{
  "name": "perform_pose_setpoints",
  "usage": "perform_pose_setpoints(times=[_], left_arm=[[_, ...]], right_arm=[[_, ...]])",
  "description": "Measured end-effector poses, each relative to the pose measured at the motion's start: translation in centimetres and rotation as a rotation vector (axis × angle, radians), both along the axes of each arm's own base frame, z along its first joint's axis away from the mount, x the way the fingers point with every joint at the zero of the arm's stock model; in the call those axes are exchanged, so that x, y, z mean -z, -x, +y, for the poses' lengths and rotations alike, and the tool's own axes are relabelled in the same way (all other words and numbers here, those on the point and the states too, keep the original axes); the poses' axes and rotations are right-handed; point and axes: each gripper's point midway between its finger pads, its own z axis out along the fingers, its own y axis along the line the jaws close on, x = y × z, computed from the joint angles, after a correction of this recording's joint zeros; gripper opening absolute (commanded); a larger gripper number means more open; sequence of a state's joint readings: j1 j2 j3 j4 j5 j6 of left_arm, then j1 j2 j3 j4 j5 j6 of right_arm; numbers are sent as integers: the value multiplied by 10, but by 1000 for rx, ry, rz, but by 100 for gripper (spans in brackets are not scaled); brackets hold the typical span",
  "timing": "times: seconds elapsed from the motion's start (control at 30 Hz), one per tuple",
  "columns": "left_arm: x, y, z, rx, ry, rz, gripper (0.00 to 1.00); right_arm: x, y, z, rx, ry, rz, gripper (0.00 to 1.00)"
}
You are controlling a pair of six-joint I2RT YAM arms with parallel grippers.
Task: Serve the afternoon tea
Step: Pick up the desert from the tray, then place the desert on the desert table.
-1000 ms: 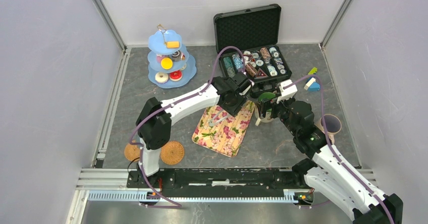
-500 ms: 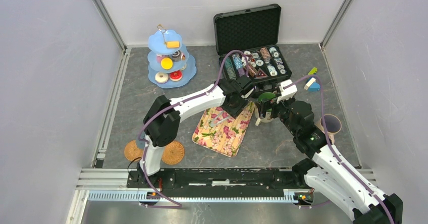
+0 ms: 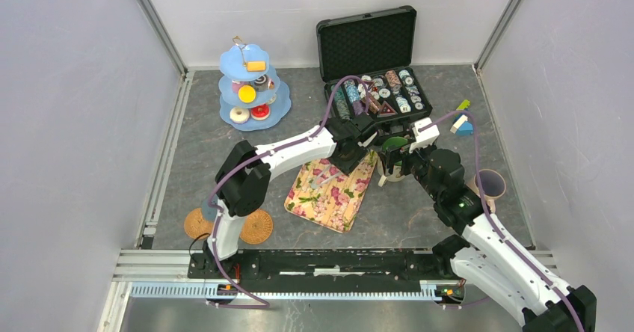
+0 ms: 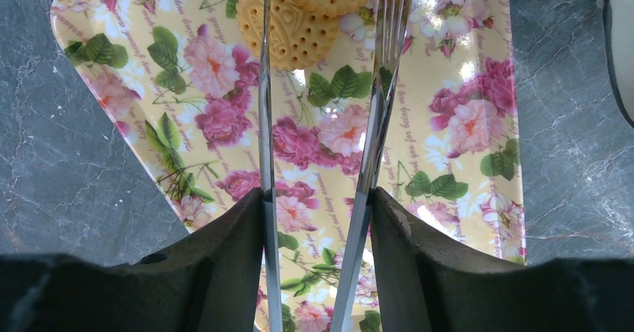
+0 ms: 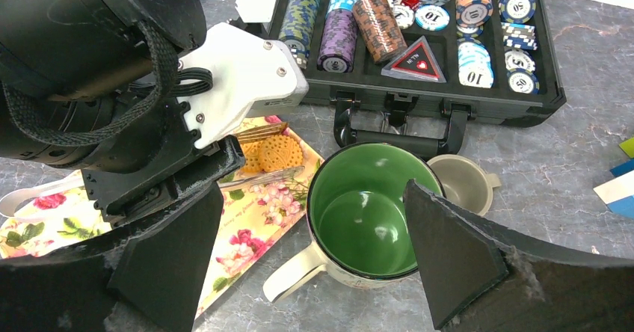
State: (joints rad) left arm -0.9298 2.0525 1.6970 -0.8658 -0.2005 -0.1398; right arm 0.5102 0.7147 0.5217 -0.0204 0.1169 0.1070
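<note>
The left gripper [image 4: 318, 205] is clamping a pair of metal tongs [image 4: 371, 123], its fingers pressing on the two arms. The tongs are reaching over a floral tray [image 4: 463, 85], their tips lying on either side of two biscuits [image 4: 295, 29] at the tray's end. Whether the tips are touching a biscuit cannot be told.

The right gripper [image 5: 312, 190] is hanging with its fingers [image 5: 168, 250] spread wide, above a green-lined mug [image 5: 362, 223] that is standing upright on the table just beside the tray. A chip case [image 5: 419, 85] is lying open behind the mug.
</note>
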Motion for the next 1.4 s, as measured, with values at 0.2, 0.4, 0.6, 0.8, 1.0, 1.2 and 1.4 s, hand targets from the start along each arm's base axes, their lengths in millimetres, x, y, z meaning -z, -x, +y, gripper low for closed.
perform_pose_setpoints(times=[0.2,0.4,0.6,0.8,1.0,1.2,1.4], left_arm=[[0,0,0,2,-3,-5,15],[-1,1,-1,3,1,-1,10],[-18,1,-2,4,34,-24,8],[-61,1,-1,3,112,-84,7],[-99,4,33,-43,145,-138,7],[-125,-20,128,-258,148,-170,6],[-169,-35,241,-558,194,-286,5]], right_arm=[[1,0,0,-2,1,3,98],[1,0,0,-2,1,2,98],[0,0,0,-2,-1,0,98],[0,0,0,-2,-1,-1,98],[-2,1,-1,2,-6,-11,98],[-2,1,-7,29,-5,-20,98],[-3,0,-8,41,-5,-24,98]])
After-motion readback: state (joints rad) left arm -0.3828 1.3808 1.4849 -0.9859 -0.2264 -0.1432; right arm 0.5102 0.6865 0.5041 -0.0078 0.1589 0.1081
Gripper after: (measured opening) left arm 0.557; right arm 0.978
